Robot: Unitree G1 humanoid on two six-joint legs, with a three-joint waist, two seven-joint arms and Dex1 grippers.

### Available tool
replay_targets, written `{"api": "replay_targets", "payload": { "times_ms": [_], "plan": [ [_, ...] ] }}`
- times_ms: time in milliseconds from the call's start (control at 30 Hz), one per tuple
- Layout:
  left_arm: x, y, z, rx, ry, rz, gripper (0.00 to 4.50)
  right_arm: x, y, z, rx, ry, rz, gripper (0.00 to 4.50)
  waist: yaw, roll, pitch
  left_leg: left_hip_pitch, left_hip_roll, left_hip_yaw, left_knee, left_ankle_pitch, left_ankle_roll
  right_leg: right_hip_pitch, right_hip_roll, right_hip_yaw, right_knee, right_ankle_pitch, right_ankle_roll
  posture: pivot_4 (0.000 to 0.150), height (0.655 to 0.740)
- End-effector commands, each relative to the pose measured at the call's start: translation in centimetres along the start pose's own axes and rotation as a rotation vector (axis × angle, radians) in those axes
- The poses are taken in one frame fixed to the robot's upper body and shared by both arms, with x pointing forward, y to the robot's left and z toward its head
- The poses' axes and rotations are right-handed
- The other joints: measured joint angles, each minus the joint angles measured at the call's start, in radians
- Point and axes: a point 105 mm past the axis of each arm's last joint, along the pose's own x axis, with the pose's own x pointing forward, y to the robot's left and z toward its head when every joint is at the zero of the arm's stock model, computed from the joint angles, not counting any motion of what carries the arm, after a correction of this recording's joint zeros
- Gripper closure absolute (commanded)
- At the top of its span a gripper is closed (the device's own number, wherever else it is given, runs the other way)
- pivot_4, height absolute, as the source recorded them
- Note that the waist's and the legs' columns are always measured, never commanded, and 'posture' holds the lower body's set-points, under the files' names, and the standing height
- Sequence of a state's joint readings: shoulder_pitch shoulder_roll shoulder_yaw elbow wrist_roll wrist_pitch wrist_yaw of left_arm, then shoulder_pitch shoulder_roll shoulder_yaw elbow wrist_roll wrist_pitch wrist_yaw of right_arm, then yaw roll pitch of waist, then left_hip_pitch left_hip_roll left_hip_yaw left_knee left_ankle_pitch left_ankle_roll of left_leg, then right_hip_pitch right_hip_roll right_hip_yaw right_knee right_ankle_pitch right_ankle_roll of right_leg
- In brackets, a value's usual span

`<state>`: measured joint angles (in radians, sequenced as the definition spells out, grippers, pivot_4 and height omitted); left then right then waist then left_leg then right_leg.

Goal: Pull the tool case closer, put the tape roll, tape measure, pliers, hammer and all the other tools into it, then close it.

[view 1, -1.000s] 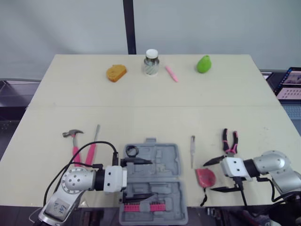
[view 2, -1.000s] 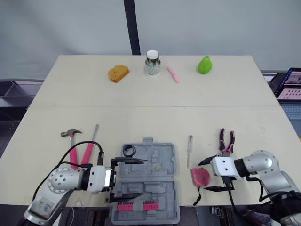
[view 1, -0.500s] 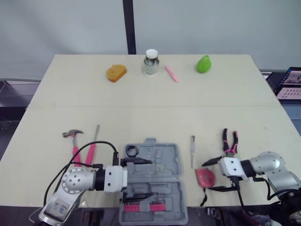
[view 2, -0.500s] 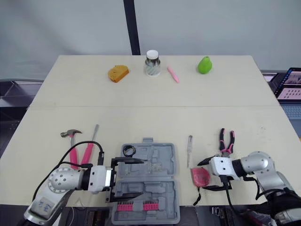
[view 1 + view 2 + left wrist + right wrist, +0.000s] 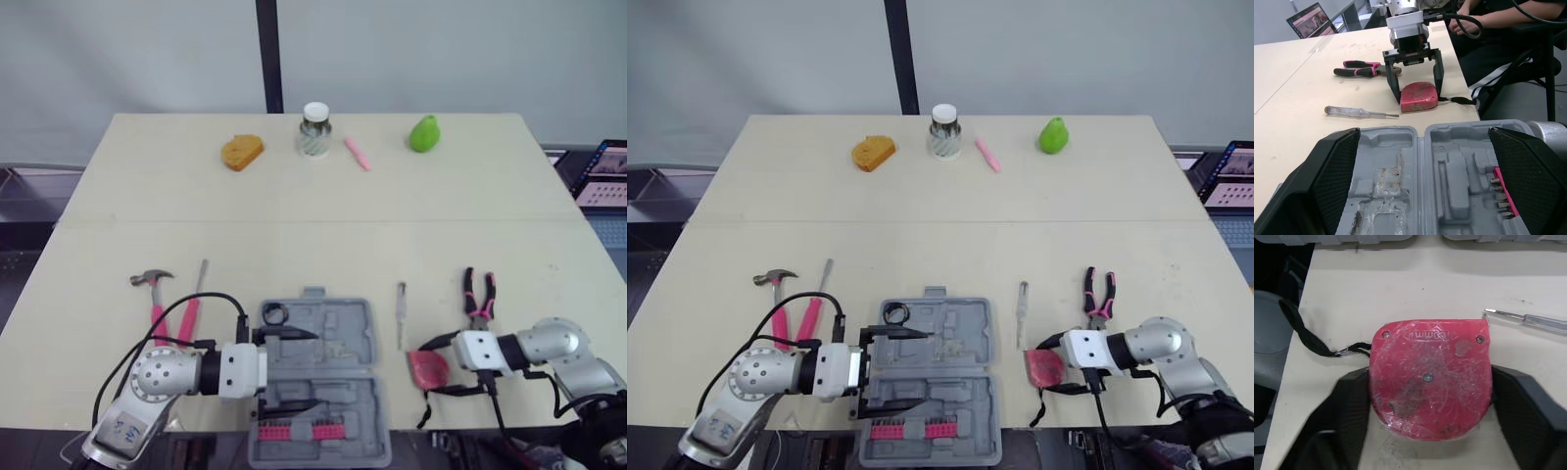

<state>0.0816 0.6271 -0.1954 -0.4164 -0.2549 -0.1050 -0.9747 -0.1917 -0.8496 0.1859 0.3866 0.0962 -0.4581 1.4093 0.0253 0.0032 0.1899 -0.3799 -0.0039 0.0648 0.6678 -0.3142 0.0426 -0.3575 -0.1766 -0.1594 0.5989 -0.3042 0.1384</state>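
Right tool [image 5: 1043, 366], closing, is set astride the red tape measure [image 5: 1431, 377] at the near edge of the worktop [image 5: 950, 255], beside the open tool case [image 5: 955, 343] under the released left tool [image 5: 924, 370]; clenched off-centre, it could be squeezed out and knocked off that edge.

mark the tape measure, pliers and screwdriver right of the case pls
red plastic tape measure [image 5: 1430, 377]: right wrist view, centre of flat face.
pink-and-black-handled pliers [image 5: 480, 308]: left eye view, at the pivot.
slim clear-handled screwdriver [image 5: 1352, 111]: left wrist view, on the handle.
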Motion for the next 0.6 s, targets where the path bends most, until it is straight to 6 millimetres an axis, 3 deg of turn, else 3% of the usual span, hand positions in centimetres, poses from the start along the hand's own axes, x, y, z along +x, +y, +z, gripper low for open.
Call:
{"api": "replay_targets", "payload": {
  "times_ms": [33, 367, 600],
  "plan": [
    [0.2, 0.1, 0.6, 0.027, -0.015, -0.002, 0.0, -0.1, -0.1, -0.2, 0.005, -0.006, -0.019, 1.57, 0.0, 0.0, 0.0, 0.0, 0.0, 0.0, 0.0, 0.0, 0.0, 0.0, 0.0, 0.0, 0.0, 0.0, 0.0, 0.15, 0.74],
    [-0.3, 0.1, 0.1, -0.003, 0.004, 0.05, 0.0, -1.0, -0.7, 0.7, 0.002, -0.02, -0.034, 1.57, -0.001, 0.0, 0.0, 0.002, 0.0, 0.0, -0.001, 0.0, 0.0, 0.002, 0.0, 0.0, 0.0, 0.0, 0.0, 0.15, 0.74],
    [-2.3, 0.2, -0.7, -0.072, 0.048, 0.219, 0.0, -3.0, -3.2, 6.2, 0.025, 0.006, -0.037, 1.57, -0.004, 0.004, 0.002, 0.002, 0.001, 0.0, -0.001, -0.001, -0.001, 0.001, 0.0, 0.001, 0.0, 0.0, 0.0, 0.15, 0.74]
  ]
}}
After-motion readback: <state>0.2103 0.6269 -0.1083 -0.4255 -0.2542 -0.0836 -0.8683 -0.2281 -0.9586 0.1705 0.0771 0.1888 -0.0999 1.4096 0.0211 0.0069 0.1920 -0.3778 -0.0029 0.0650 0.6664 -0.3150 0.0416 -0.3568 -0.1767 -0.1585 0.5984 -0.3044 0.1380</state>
